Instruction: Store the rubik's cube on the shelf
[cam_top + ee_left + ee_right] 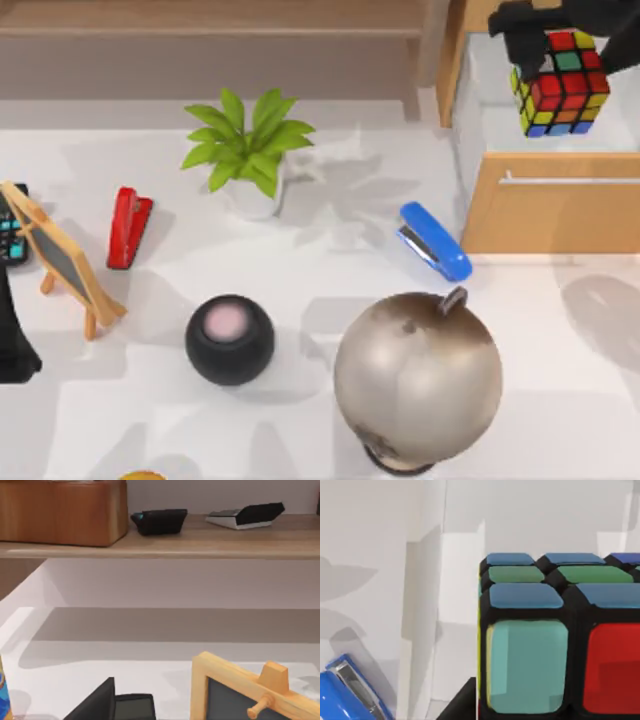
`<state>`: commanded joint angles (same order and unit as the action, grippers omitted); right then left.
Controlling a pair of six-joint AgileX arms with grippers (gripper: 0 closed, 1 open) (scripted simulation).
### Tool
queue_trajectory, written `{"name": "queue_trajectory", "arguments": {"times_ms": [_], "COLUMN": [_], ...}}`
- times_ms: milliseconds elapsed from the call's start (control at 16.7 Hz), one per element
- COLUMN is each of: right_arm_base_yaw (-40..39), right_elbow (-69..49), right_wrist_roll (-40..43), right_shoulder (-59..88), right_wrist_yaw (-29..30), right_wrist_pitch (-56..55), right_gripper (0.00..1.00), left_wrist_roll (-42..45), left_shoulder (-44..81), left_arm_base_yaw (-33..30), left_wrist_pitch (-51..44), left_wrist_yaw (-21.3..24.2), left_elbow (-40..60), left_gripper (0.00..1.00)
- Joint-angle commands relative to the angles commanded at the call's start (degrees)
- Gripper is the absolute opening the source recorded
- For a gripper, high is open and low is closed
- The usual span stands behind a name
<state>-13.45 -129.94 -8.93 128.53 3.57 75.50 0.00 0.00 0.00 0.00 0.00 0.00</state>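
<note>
The desk [330, 250] is a broad white surface. Along its far edge runs the shelf [210, 30], a long, low, light-brown board with a darker recessed back and an upright post at its right end. To the right of the post stands an orange-tan drawer cabinet [545, 205] with a silver handle. In front, nearer the camera, sits a large grey globe [418, 375], heavy-looking and well clear of the route to the shelf.

Smaller things lie between: a potted plant [248, 150], a black round speaker [229, 338], a little chalkboard easel [62, 262] at the left edge, a blue stapler [435, 240] and a red stapler [129, 227].

The rubik's cube [562, 85] is held up in the air over the cabinet, at the top view's upper right, by the right gripper [540, 45], whose jaws are closed on it. I judge the cube light, rigid and smooth-faced. Flat opposite faces give the best purchase, with pads centred on the middle row so it cannot pivot; a corner hold would let it twist out. It is not fragile, though the layers can turn under a skewed squeeze.

The left arm is parked at the desk's left edge; I cannot tell how its jaws stand.
</note>
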Motion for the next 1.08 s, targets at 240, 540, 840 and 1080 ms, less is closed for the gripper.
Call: {"name": "queue_trajectory", "arguments": {"times_ms": [240,540,840,1080], "right_arm_base_yaw": [-10.9,-22.1,-27.9,-29.8], "right_elbow": [6.9,15.9,25.9,33.9], "right_wrist_roll": [2.8,7.8,12.5,14.7], "right_shoulder": [-9.2,-14.4,-12.7,-9.0], "right_wrist_yaw": [2.2,9.3,20.3,29.6], "right_wrist_pitch": [-12.5,-39.8,-73.3,-98.4], "right_gripper": [0.00,0.00,0.00,0.00], "left_wrist_roll": [0.0,0.0,0.0,0.0], "left_shoulder": [0.0,0.0,0.0,0.0], "left_arm_base_yaw": [0.0,0.0,0.0,0.0], "left_wrist_pitch": [0.0,0.0,0.0,0.0], "left_wrist_yaw": [0.0,0.0,0.0,0.0], "left_elbow": [0.0,0.0,0.0,0.0], "left_gripper": [1.00,1.00,1.00,1.00]}}
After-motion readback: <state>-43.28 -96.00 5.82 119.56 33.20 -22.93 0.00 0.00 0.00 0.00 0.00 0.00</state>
